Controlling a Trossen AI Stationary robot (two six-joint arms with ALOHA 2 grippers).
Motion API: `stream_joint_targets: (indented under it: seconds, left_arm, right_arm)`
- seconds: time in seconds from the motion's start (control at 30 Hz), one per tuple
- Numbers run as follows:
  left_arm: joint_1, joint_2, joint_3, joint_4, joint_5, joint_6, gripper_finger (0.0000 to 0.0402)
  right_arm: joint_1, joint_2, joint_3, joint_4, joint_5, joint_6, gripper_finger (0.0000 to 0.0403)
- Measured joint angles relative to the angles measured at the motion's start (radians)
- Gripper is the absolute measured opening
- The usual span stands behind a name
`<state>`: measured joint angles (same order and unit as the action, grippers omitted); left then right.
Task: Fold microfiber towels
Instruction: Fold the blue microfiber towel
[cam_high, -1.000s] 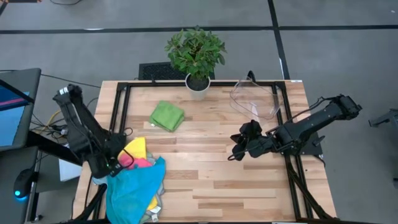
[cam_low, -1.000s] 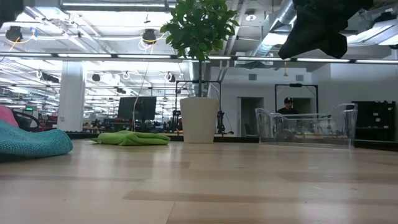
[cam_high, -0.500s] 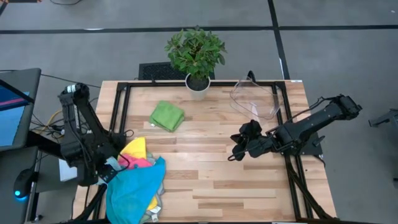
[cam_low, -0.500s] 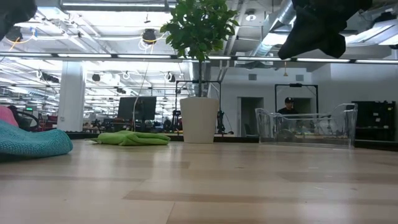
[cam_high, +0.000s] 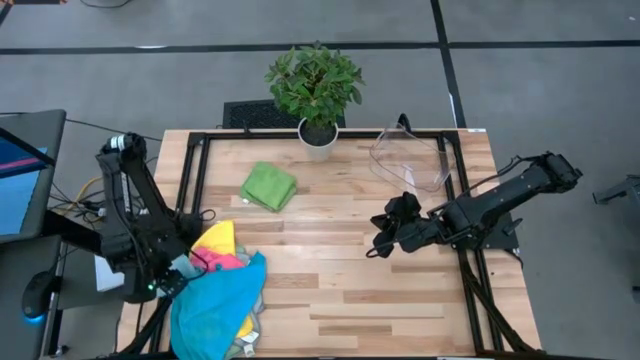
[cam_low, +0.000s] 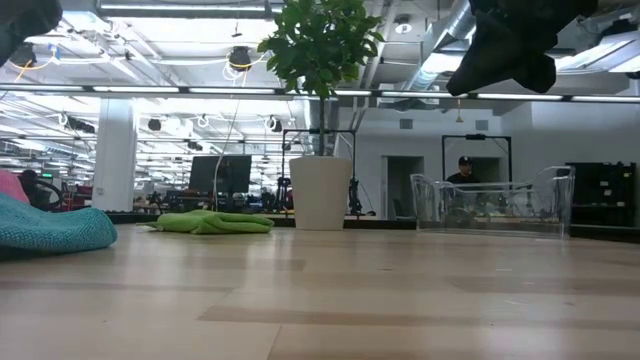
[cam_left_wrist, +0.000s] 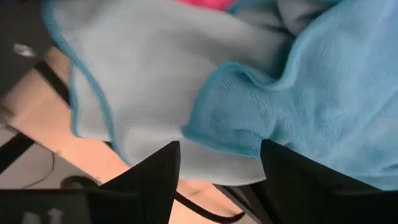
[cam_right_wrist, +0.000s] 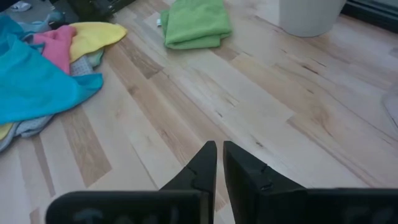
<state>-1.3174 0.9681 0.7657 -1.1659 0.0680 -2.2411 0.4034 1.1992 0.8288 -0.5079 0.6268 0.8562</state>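
Blue, pink and yellow microfiber towels (cam_high: 222, 290) are lying heaped at the table's near-left corner, where the left gripper (cam_left_wrist: 217, 168) is now widening its fingers over the blue cloth, holding nothing. That opening suggests a pick is starting, while the right gripper (cam_right_wrist: 219, 163) is waiting mid-table, pinched nearly closed and empty.

Left gripper (cam_left_wrist: 217, 168) jaws apart; right gripper (cam_right_wrist: 219, 163) jaws nearly together.

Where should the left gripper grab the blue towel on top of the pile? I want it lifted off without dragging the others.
Probably at the blue towel's loose hemmed edge, coming down from above. There it lies folded over itself, a raised lip. The left gripper is open right over it.
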Motion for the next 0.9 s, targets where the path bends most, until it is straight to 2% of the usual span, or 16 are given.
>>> stream_joint_targets:
  seconds: [0.23,0.37,0.57,0.73,0.8,0.9]
  left_arm:
    - [0.000,-0.004,-0.035,0.006,-0.028,-0.020,0.0215]
    - [-0.003,-0.002,-0.035,0.012,-0.028,-0.020,0.0193]
    - [-0.008,-0.001,-0.035,0.014,-0.039,-0.003,0.0135]
    - [-0.008,-0.001,-0.035,0.038,-0.035,0.039,0.0043]
    - [-0.005,-0.003,-0.035,0.077,-0.035,0.044,0.0012]
    - [0.011,-0.011,-0.029,0.145,-0.065,0.036,0.0005]
  right_arm:
    - [0.002,0.000,0.000,0.011,-0.001,0.000,0.0055]
    - [0.002,0.000,0.000,0.015,-0.002,0.000,0.0055]
    - [0.002,0.000,0.000,0.015,-0.003,0.000,0.0055]
    - [0.002,0.000,0.000,0.041,-0.003,-0.012,0.0055]
    - [0.002,0.000,0.000,0.088,-0.003,-0.065,0.0055]
    - [-0.009,0.000,0.000,0.197,-0.003,-0.206,0.0055]
